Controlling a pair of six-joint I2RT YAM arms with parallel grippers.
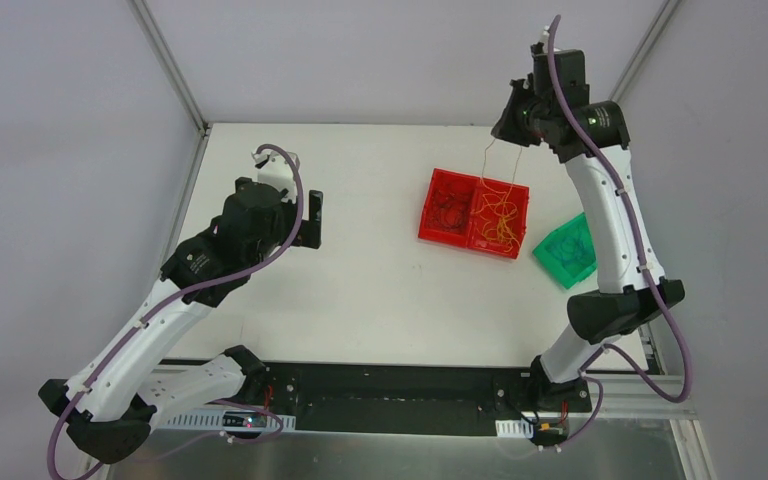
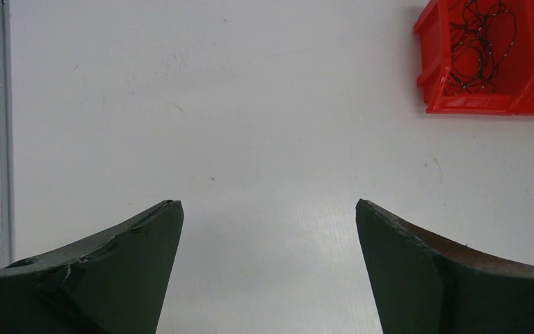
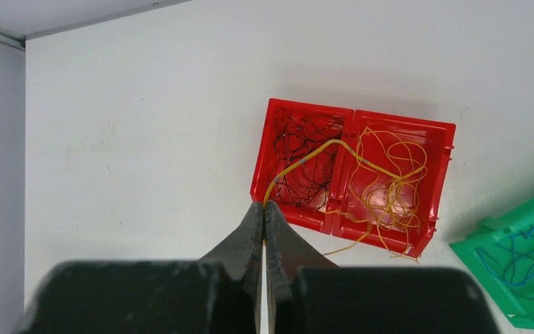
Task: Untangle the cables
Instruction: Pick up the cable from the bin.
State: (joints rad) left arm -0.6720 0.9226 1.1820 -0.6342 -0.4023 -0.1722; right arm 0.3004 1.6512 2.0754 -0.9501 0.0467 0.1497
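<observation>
High over the table's far right, my right gripper (image 3: 264, 205) (image 1: 506, 128) is shut on one thin yellow cable (image 3: 304, 157) (image 1: 484, 165). This strand hangs down into the right compartment of a red bin (image 3: 306, 217) (image 1: 427, 228), onto a loose heap of yellow cables (image 3: 389, 182) (image 1: 501, 215). The bin's left compartment holds dark curly cables (image 3: 304, 160) (image 2: 478, 45). Blue cables (image 3: 528, 247) lie in a green bin (image 3: 500, 233) (image 1: 564, 254). My left gripper (image 2: 270, 205) (image 1: 314, 217) stands wide open over bare table, left of the red bin (image 2: 469, 104), with nothing between its fingers.
The white table (image 1: 360, 290) is bounded by metal frame posts at the far corners. A few yellow strands spill over the red bin's near wall. The green bin sits tilted by the right arm's forearm (image 1: 615, 215).
</observation>
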